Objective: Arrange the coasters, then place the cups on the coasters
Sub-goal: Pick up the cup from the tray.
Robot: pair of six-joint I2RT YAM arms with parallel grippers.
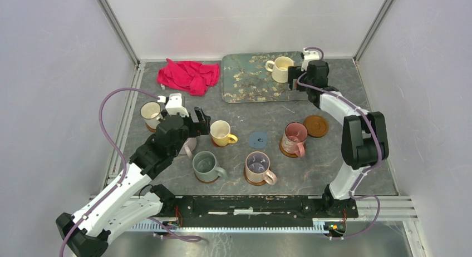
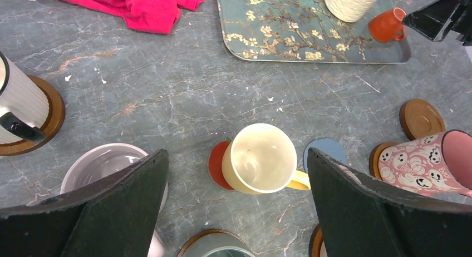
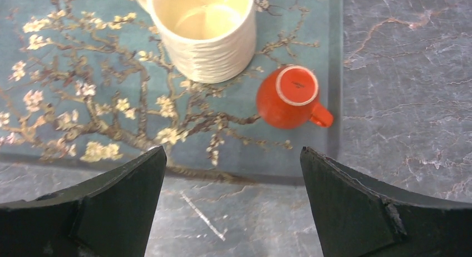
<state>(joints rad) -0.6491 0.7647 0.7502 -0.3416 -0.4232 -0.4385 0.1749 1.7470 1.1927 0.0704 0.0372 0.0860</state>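
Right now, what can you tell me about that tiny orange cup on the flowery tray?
The tiny orange cup is glossy and ceramic-looking, with one small loop handle on its side. Its pale-ringed round face bearing small print looks like a base, so it seems upside down, though I cannot be sure. It rests on the teal blossom tray near a corner, beside the cream ribbed mug but apart from it. The right gripper hangs near, jaws open, touching nothing.

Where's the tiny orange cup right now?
In the right wrist view, the tiny orange ceramic cup sits on the teal blossom-patterned tray, near its right edge. It is just right of the cream ribbed mug, ahead of the open right gripper.
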